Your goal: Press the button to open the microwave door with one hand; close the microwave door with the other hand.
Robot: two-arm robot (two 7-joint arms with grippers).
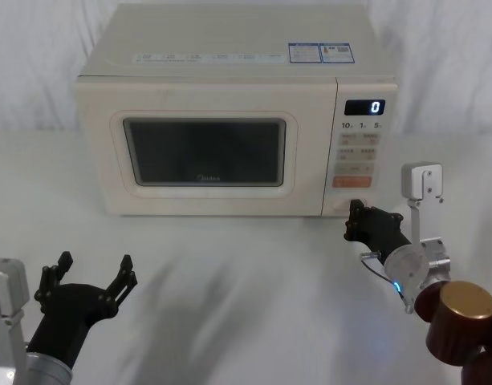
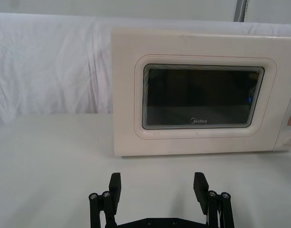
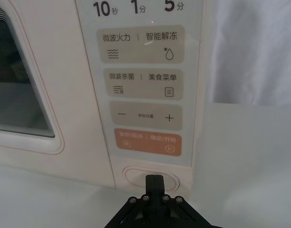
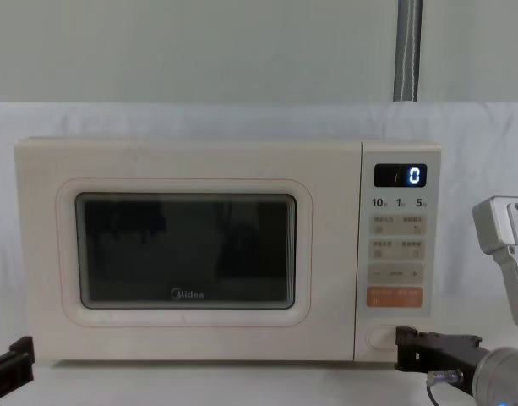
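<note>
I had the microwave (image 1: 229, 112) standing square on the white table (image 1: 254, 305), its display (image 4: 400, 175) reading 0, and I used it as my reference for everything else. The microwave door (image 4: 187, 254) was shut flush with the body, the dark glass window and small Midea logo facing me, taking up the whole front to the left of the control panel (image 3: 145, 85).

The button (image 3: 151, 178), the big cream oval, sat at the very bottom of that panel, directly under the orange rectangular pair (image 3: 148, 141). My right gripper (image 3: 154, 179) was at the microwave's lower right front corner, its fingers pinched together into a single tip with nothing between them. In the right wrist view that tip sat over the middle of the button; from the chest camera it lay at the button's right end, right up against the panel face. I could not tell for certain whether it was pressing in or only touching.

My left gripper (image 1: 87, 273) was low on the table in front of the microwave's left end, well clear of the door, its fingers (image 2: 115, 186) spread wide and holding nothing. In the left wrist view it faced the door from a distance.
</note>
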